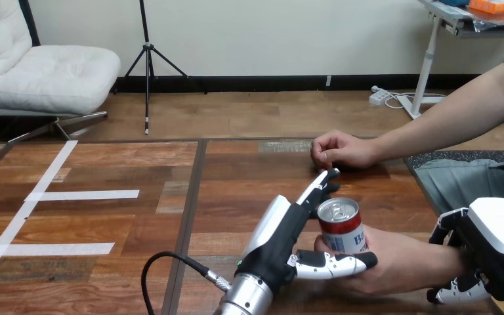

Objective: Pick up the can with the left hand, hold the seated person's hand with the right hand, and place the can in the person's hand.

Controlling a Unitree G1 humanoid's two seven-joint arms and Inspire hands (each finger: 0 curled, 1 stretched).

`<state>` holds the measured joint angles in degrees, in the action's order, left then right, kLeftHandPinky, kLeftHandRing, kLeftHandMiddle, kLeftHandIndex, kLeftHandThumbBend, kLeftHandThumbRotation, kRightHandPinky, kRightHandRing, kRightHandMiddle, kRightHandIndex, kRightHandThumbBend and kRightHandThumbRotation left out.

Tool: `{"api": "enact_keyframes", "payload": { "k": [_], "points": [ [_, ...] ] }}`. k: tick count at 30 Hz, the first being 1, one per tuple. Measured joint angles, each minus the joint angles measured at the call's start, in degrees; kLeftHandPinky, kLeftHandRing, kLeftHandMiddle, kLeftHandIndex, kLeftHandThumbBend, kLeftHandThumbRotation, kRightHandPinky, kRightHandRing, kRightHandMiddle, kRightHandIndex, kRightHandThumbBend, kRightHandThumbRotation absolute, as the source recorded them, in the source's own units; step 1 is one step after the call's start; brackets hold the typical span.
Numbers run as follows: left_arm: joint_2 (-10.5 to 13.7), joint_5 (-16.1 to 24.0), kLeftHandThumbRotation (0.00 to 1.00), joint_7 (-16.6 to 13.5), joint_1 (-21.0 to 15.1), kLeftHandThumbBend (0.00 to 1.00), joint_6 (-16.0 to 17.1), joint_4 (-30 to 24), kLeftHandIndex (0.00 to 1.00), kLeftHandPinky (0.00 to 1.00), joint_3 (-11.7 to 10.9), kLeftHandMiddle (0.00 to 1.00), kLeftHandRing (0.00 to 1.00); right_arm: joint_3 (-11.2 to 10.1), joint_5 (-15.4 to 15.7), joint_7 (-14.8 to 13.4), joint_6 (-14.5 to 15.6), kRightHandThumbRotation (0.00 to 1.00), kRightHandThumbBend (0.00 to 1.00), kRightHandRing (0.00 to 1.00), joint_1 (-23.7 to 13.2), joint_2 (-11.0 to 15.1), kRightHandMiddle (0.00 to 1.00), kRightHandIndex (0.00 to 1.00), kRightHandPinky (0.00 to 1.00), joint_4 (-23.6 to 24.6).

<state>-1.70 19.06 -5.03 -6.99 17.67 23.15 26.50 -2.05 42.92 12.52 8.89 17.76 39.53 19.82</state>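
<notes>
Wooden table (105, 164) with white tape strips (82, 195), white cushioned chair (52, 75), black tripod (148, 47), pale wall (269, 33), wood floor (249, 115).

Can (340, 230) on person's near hand (400, 268); left hand (289, 236) beside can's left; right hand (484, 252) at wrist (441, 262).

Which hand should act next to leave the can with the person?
Left. The left hand is open beside the can, already resting in the person's hand, so it likely just moves away. The right hand is curled round that wrist, steadying it.
</notes>
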Motion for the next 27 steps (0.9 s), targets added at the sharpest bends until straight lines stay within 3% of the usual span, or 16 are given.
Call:
{"api": "enact_keyframes", "payload": {
  "k": [15, 27],
  "points": [
    [0.15, 2.25, 0.34, -0.12, -0.10, 0.84, 0.09, 0.01, 1.00, 1.00, 0.72, 1.00, 1.00, -0.03, 0.36, 0.00, -0.40, 0.00, 0.82, 0.43, -0.06, 0.00, 0.49, 0.53, 0.35, -0.43],
    [0.20, 3.11, 0.39, -0.17, -0.24, 0.87, 0.10, 0.02, 1.00, 1.00, 1.17, 1.00, 1.00, -0.02, 2.21, 1.15, 0.32, 0.00, 0.94, 0.55, -0.07, 0.00, 0.63, 0.69, 0.43, -0.53]
  ]
}}
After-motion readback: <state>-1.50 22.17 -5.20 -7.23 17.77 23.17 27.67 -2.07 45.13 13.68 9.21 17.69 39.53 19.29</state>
